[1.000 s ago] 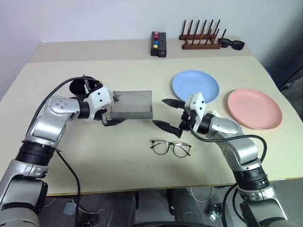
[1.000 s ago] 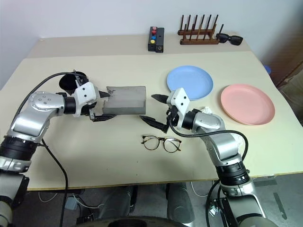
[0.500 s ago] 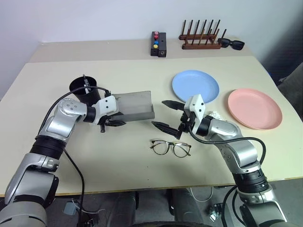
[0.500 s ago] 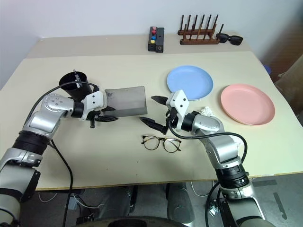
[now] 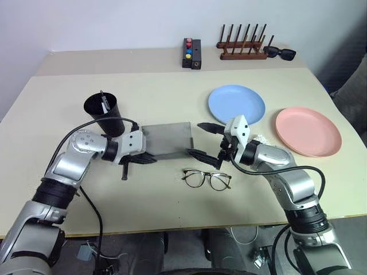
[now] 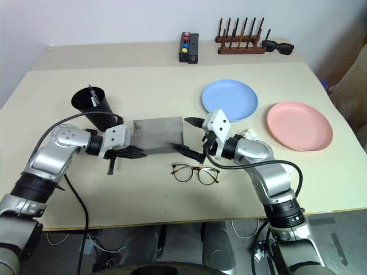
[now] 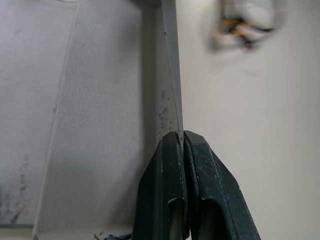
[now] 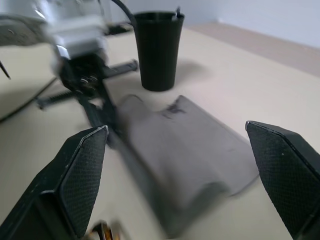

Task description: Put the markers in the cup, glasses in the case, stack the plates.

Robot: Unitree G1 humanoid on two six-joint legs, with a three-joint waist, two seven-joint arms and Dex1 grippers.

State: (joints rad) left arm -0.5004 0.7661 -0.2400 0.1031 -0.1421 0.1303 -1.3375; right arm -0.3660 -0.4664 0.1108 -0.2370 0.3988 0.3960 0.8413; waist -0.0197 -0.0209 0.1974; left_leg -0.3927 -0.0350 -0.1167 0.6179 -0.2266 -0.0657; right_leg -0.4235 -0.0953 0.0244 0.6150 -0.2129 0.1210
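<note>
Left gripper [image 7: 183, 142] pinched tight on the edge wall of the case [image 5: 166, 139], fingers fully together on the thin grey rim. Right gripper [image 5: 206, 139] spread wide, holding nothing, hovering at the case's far end from the left gripper, one finger over the case corner, one down by its front edge. Step in hand looks like shifting the open case nearer the glasses: keep the left pinch firm, slide the case into place, then let go, with the right fingers kept open off the case. Glasses [image 5: 207, 179] lie flat just below the right gripper, near, not touching. Cup [image 5: 104, 113] with markers stands just behind the left gripper. Blue plate [image 5: 236, 103] beyond the right gripper, pink plate [image 5: 308, 131] farther out, unstacked.
</note>
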